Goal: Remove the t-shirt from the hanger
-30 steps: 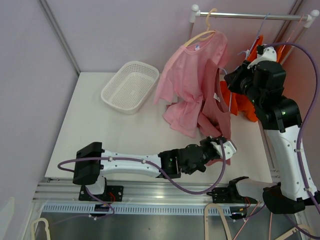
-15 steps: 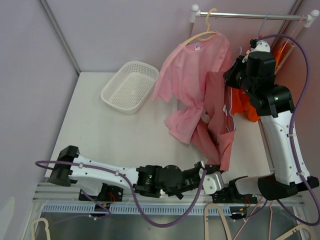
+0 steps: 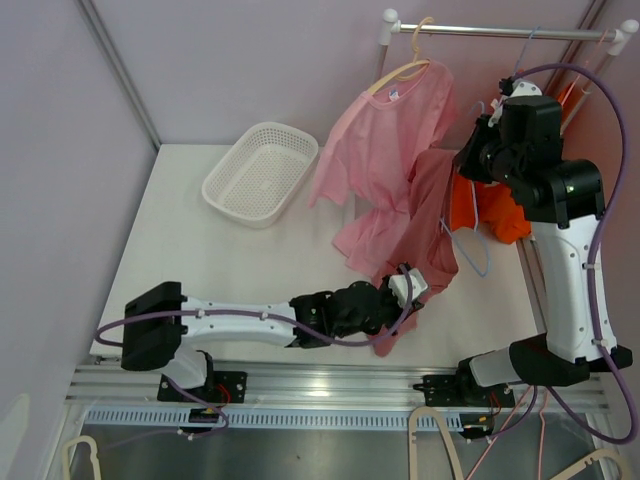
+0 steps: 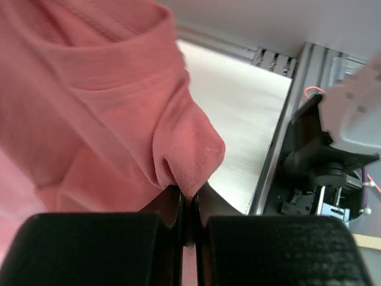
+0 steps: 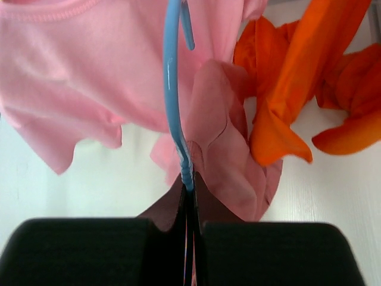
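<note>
Rose cotton, the t-shirt (image 3: 432, 215) hangs slack from beside the right gripper (image 3: 476, 160) down to the front of the table (image 3: 200, 270). There the left gripper (image 3: 405, 290) has a fold of its hem. Its jaws are pressed together on the cloth, with only a thin pinch of fabric between them in the left wrist view.

The right gripper's jaws are closed too, nipping the blue wire hanger (image 5: 167, 89), which rises straight up from them in the right wrist view. Seen from above, the hanger's lower loop dangles to the right of the t-shirt. Whether any of the t-shirt is on the wire I cannot tell.

A paler pink shirt (image 3: 385, 130) hangs on a cream hanger (image 3: 400, 70) from the rail (image 3: 500, 32). It presses against the t-shirt's left side, and its tail is bunched on the table behind the left gripper. An orange garment (image 3: 495, 215) crowds in just right of the t-shirt, beside the right arm. A white basket (image 3: 260, 172) sits well apart at the table's far left.
</note>
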`<move>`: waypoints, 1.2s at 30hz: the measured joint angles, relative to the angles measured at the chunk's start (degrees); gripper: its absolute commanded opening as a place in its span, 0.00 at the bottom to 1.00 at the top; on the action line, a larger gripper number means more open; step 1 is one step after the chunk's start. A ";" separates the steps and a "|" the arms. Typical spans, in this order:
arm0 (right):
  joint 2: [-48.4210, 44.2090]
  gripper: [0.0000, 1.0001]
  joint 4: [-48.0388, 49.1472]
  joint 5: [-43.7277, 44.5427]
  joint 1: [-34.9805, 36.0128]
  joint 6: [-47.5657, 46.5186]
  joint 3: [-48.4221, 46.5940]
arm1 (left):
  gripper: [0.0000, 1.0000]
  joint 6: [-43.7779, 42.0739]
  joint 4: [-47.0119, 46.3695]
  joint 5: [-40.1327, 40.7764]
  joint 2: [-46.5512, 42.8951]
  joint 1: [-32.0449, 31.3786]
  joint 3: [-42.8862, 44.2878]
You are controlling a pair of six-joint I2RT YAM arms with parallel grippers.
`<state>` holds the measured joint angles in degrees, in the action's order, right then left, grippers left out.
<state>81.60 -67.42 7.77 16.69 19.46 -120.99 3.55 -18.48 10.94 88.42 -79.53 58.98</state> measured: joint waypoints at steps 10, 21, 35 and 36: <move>-8.87 0.00 -6.54 6.14 3.28 -0.83 10.08 | 0.01 21.31 22.67 -0.61 3.74 18.08 19.67; -10.38 0.00 9.05 11.17 3.34 -3.67 10.40 | 0.01 20.90 43.32 -10.12 -10.58 19.10 27.17; 10.54 0.00 23.04 21.66 3.39 -6.91 -5.44 | 0.01 4.46 50.62 -11.93 -16.59 39.93 73.13; 11.28 0.00 24.30 22.73 3.39 -7.58 -6.32 | 0.01 3.37 48.39 -12.39 -16.63 41.59 72.50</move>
<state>92.88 -43.11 30.50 20.08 11.88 -127.31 6.92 29.91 -1.45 71.79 -37.93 131.48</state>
